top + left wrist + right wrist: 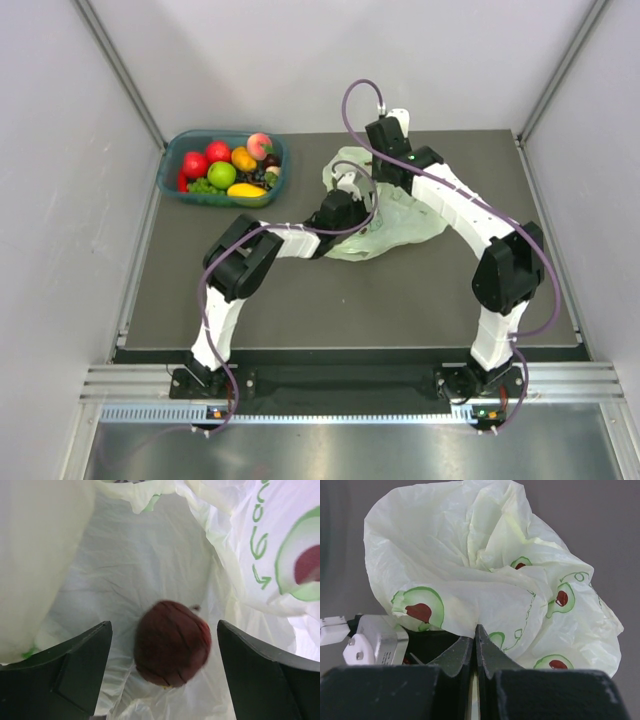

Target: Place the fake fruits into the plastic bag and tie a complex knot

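Observation:
The pale green plastic bag (408, 222) lies crumpled on the dark mat at centre. My left gripper (362, 212) reaches into its mouth. In the left wrist view this gripper (164, 625) is open, and a dark red apple (172, 642) lies blurred on the bag's inner wall (130, 565) between the fingers, touching neither. My right gripper (380, 180) is shut on the bag's rim (485, 570), pinching the plastic at its fingertips (475, 630). The other fruits, red apples (195, 165), green apple (221, 174), peach (259, 146), orange (243, 159), mango (245, 190) and grapes (204, 186), sit in the tub.
The teal tub (170, 165) stands at the mat's far left corner. Grey walls close in on both sides and behind. The left wrist's white camera housing (370, 647) shows low left in the right wrist view, under the bag's rim.

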`<action>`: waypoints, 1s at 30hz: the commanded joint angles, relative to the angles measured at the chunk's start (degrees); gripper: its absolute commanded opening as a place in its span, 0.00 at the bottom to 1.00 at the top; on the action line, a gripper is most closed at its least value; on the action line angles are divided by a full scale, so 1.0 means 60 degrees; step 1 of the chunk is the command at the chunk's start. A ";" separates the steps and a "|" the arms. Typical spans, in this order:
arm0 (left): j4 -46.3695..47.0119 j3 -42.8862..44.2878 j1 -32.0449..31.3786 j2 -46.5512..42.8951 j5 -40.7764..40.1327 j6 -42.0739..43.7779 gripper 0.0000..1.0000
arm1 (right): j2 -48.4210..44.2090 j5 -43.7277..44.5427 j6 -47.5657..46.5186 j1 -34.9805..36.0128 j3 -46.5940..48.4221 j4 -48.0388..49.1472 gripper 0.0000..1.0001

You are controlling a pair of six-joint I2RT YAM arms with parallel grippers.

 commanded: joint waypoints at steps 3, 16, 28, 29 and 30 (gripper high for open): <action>-0.0372 -0.0617 -0.0037 -0.1652 -0.0156 0.0633 0.92 | -0.0666 0.0017 0.0090 -0.0266 0.0010 0.0292 0.00; -0.5161 -0.1966 0.0358 -0.5328 -0.0814 0.1864 0.92 | -0.0491 -0.0041 -0.0203 -0.0560 0.0039 0.0424 0.00; -0.7786 -0.0912 0.3872 -0.5610 -0.1344 0.3241 0.92 | -0.0388 -0.0027 -0.0525 -0.0516 -0.0166 0.0599 0.00; -0.7714 -0.0810 0.4179 -0.5362 -0.0806 0.3183 0.91 | -0.0388 -0.0042 -0.0569 -0.0530 -0.0195 0.0643 0.00; -0.7626 -0.0794 0.4254 -0.5244 -0.0757 0.3125 0.91 | -0.0402 -0.0013 -0.0569 -0.0516 -0.0239 0.0658 0.00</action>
